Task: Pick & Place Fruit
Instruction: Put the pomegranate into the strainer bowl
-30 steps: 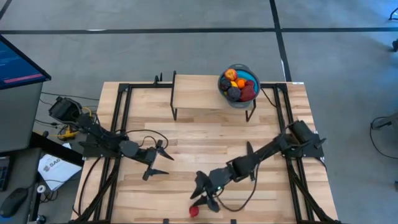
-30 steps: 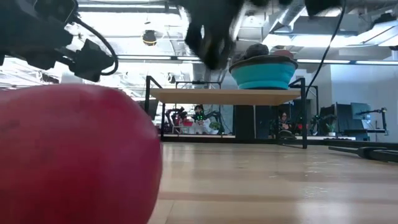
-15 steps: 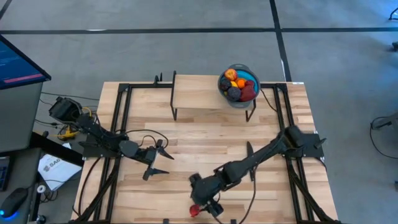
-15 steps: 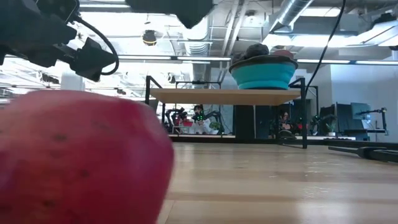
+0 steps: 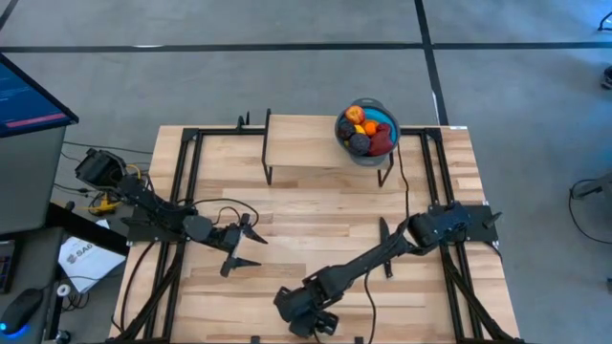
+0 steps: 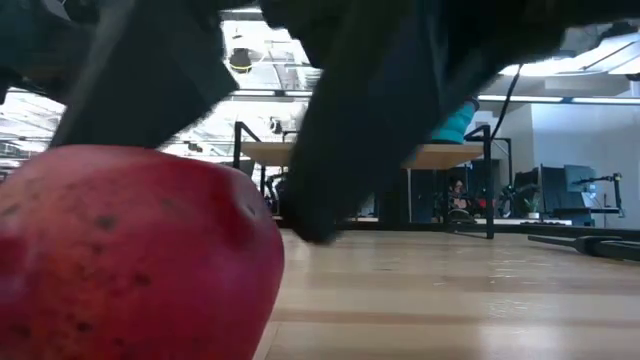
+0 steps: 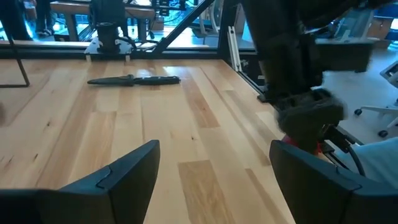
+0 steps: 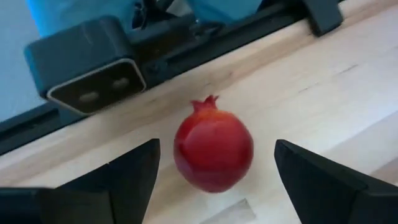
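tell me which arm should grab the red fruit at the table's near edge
The right. Its end effector hangs open over the red fruit, fingers on either side of it. The left end effector waits open farther back over the table's left half.

A robotics laboratory. The wooden bench stands on a grey concrete floor marked with dark tape lines, within a black metal frame. A monitor and loose cables sit beside it. The level view shows exposed ceiling ducts, strip lighting, further robot arms and black workstations in the open room behind.
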Available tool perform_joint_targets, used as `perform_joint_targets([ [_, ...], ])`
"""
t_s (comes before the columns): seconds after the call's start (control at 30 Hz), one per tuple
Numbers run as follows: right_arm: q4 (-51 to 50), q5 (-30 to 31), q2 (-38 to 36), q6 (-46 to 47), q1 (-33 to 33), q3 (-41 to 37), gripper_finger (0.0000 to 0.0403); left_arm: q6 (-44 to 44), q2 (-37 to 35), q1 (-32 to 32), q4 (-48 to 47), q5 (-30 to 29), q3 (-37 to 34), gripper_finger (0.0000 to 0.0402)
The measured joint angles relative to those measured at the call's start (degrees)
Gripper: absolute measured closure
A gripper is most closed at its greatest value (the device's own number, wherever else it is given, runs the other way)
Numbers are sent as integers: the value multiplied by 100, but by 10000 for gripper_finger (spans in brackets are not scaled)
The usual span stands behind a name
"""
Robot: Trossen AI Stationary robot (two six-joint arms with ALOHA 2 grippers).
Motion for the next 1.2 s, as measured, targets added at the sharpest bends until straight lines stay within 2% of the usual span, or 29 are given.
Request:
perform_joint_targets([
  [0.3,231,-37,-1,21,2,30,115,-270,2,0,26,4,-2,105],
  [0.53,701,-132,-1,52,3,-366,122,-332,2,0,28,6,-2,105],
  [0.7,830,-144,-2,219,3,-366,127,-431,2,0,28,9,-2,105],
  [1.2,533,-142,-11,470,-7,-363,221,-479,2,0,27,16,-2,105],
])
